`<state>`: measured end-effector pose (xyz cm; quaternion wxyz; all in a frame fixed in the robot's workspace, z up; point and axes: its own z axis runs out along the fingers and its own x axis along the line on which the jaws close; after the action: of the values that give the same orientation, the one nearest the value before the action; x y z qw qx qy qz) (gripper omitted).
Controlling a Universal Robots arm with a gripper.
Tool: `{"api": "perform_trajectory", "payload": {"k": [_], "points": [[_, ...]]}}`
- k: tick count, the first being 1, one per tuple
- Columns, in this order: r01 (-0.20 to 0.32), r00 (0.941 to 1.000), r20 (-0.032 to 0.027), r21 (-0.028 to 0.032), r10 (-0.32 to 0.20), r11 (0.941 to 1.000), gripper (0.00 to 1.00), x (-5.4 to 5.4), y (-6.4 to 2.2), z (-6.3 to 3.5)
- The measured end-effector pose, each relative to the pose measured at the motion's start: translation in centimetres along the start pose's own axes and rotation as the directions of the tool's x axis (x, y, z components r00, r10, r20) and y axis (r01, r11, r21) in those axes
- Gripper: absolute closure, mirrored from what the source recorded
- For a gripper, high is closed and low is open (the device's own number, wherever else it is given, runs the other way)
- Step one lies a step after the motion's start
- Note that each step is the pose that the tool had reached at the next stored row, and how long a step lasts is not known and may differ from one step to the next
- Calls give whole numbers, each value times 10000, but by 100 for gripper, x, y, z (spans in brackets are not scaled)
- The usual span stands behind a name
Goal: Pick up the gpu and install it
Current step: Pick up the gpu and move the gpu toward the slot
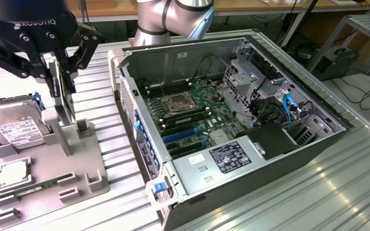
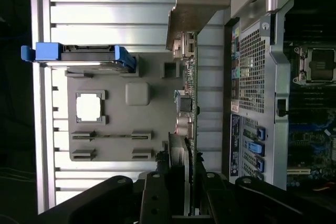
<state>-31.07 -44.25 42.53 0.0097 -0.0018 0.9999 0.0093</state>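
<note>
Pincer (image 2: 184, 178) clenched on edge-up gpu (image 2: 190, 114), long axis parallel to case (image 2: 252, 77), bracket (image 2: 197, 3) outermost.

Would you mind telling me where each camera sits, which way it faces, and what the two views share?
Exterior view: raised above the ribbed metal table, looking down at the open black computer case and flat grey parts tray; shows the silver robot arm and black gripper.
Wrist view: on the wrist, looking down along the gripper, shut on the thin black-and-green gpu card held above the tray.
Shared: gripper, gpu card, tray, case.
</note>
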Motion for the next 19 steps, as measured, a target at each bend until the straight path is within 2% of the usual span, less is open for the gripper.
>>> {"api": "perform_trajectory", "payload": {"k": [4, 5, 7, 8, 19], "points": [[-1, 10000, 0, 22, 1, 10000, 73, -1, 2, -75], [0, 10000, 0, 64, 0, 10000, 73, -2, 3, -130], [2, 10000, 1, 182, -2, 9998, 73, -3, 4, -151], [3, 10000, 0, 218, -3, 9998, 73, -3, 4, -158], [3, 10000, -1, 229, -3, 9997, 73, -35, 5, -162]]}}
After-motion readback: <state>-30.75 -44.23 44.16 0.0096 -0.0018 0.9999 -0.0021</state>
